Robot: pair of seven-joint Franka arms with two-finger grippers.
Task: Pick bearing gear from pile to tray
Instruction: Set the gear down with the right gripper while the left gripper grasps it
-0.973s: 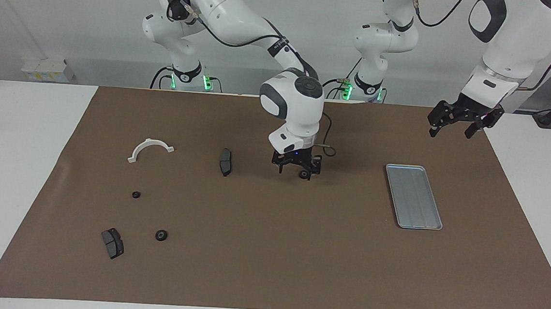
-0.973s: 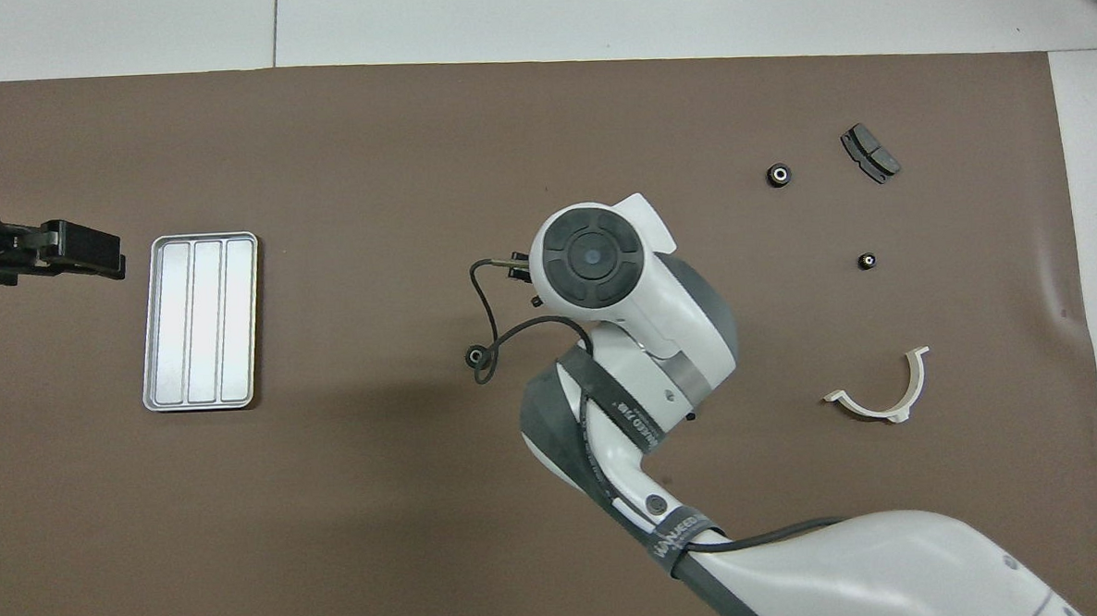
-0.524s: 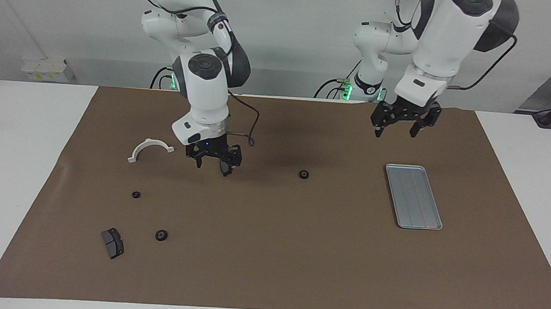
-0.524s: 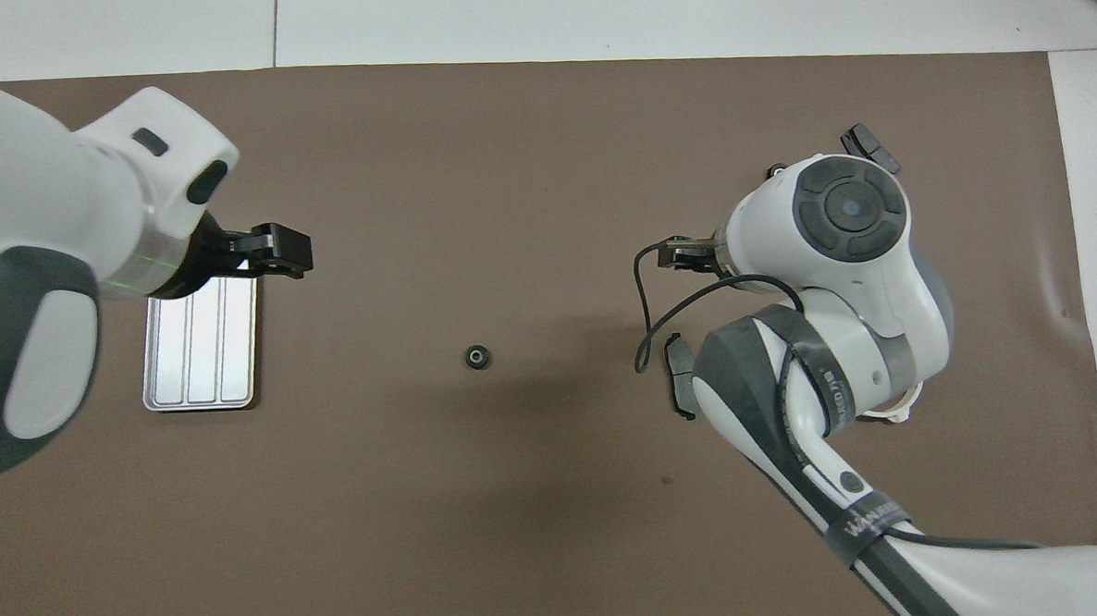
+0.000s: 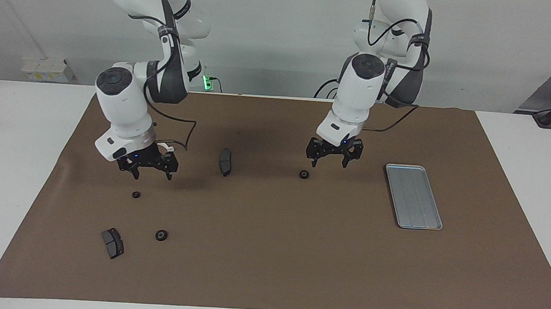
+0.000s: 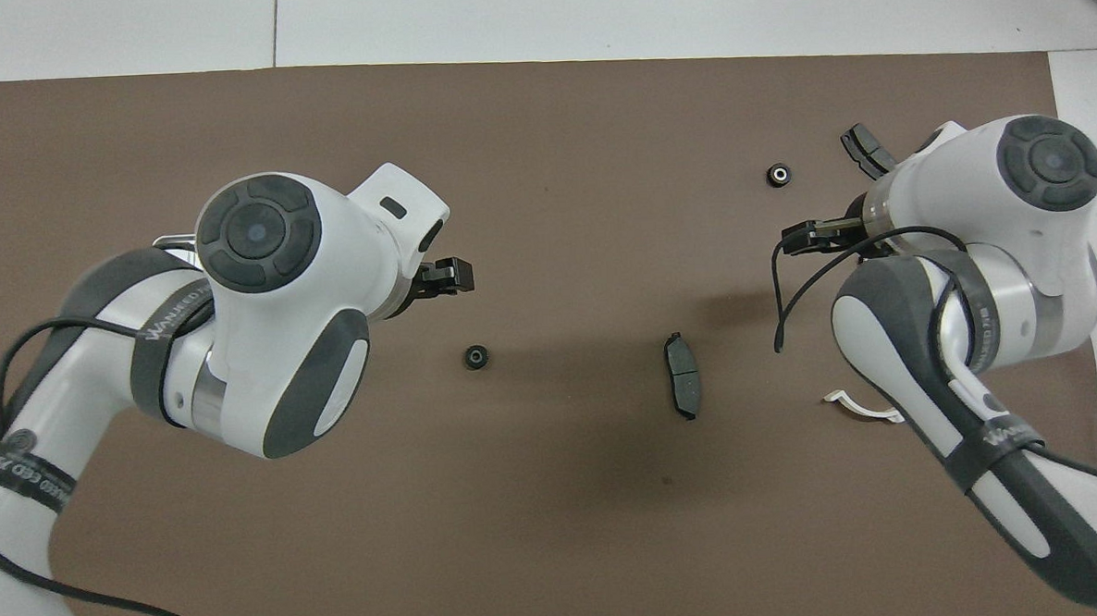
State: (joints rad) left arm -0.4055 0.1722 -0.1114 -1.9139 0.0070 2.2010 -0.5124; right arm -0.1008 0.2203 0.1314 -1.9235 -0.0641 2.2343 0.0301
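I noted tray (image 5: 413,196): dull ridged silver metal | mat (image 5: 268,251): matt brown paper-like sheet | desk (image 5: 20,122): smooth white | arm shells (image 5: 119,100): glossy white plastic

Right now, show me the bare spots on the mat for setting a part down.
Bare mat between the middle brake pad and the tray, nearer the table edge than the lone ring. The tray is empty too. Crowded at the right arm's end: right gripper, small ring, larger ring, second brake pad. Left gripper hangs over the lone ring.
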